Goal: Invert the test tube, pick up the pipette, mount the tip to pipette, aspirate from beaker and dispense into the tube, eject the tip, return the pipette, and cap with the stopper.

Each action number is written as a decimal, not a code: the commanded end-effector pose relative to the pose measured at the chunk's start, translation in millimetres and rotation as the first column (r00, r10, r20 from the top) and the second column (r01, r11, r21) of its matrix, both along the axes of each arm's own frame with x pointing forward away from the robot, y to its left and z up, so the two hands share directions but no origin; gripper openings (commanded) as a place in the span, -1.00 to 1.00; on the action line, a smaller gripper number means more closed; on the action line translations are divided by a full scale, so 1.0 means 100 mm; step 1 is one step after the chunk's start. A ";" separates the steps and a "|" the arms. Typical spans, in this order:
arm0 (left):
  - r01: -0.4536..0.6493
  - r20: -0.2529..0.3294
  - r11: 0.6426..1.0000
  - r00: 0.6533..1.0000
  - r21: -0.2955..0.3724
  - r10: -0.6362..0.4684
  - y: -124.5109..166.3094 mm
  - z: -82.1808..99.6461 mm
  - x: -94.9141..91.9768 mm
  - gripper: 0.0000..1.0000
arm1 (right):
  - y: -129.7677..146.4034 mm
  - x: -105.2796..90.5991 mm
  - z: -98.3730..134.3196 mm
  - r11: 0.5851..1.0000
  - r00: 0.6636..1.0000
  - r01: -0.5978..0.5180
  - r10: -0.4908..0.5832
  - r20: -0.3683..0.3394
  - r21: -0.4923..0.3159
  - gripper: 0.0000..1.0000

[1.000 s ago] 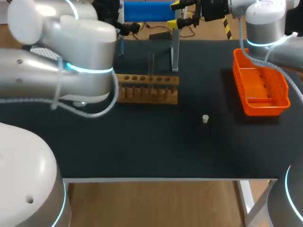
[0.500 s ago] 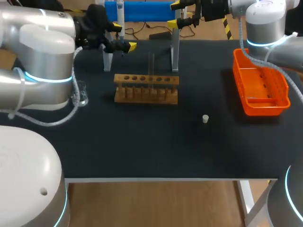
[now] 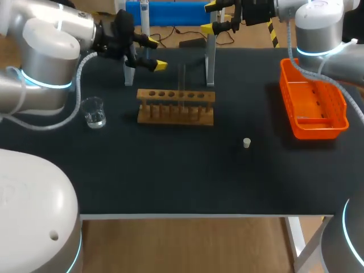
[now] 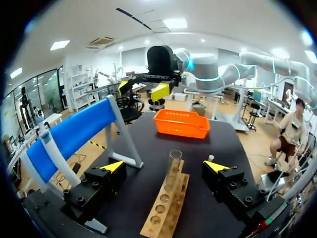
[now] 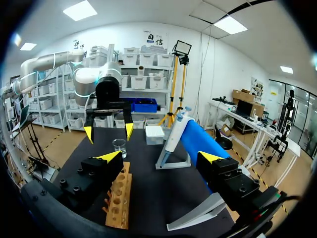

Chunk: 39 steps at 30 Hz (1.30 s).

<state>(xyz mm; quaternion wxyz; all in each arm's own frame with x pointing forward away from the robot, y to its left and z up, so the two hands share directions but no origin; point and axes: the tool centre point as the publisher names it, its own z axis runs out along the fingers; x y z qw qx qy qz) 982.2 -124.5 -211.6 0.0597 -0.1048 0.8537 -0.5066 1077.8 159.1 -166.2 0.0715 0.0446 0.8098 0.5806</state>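
A clear test tube (image 3: 182, 84) stands upright in the wooden rack (image 3: 176, 106). In the left wrist view the test tube (image 4: 173, 167) is straight ahead of my open left gripper (image 4: 165, 166), which hovers behind the rack's left end (image 3: 149, 53). The white pipette hangs on its grey stand (image 3: 210, 61) at the back. My open right gripper (image 3: 210, 17) hangs by the right end of the stand's blue bar; the pipette is at the bar's other end. A glass beaker (image 3: 94, 111) stands left of the rack. The small white stopper (image 3: 247, 143) lies right of the rack.
An orange basket (image 3: 314, 108) sits along the right side of the table. A white box (image 5: 154, 132) stands past the beaker (image 5: 119, 147) at the table's far left end. The front half of the black table (image 3: 182, 182) is bare.
My left arm has swung back and to the left, uncovering the beaker. Its gripper now shows behind the rack's left end. The right arm has not moved.
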 end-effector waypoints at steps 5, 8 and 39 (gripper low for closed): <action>0.130 -0.076 0.992 0.989 -0.005 -0.130 -0.13 -0.16 0.08 1.00 | -0.01 0.01 0.01 1.000 1.000 -0.003 0.003 -0.002 -0.003 1.00; 0.138 -0.072 0.990 0.988 -0.011 -0.138 -0.18 -0.20 0.06 1.00 | -0.01 0.01 0.01 1.000 1.000 -0.003 0.003 -0.002 -0.003 1.00; 0.012 -0.030 1.000 0.999 0.014 -0.012 -0.65 -0.66 -0.08 1.00 | -0.01 0.01 0.01 1.000 1.000 -0.003 0.003 -0.002 -0.003 1.00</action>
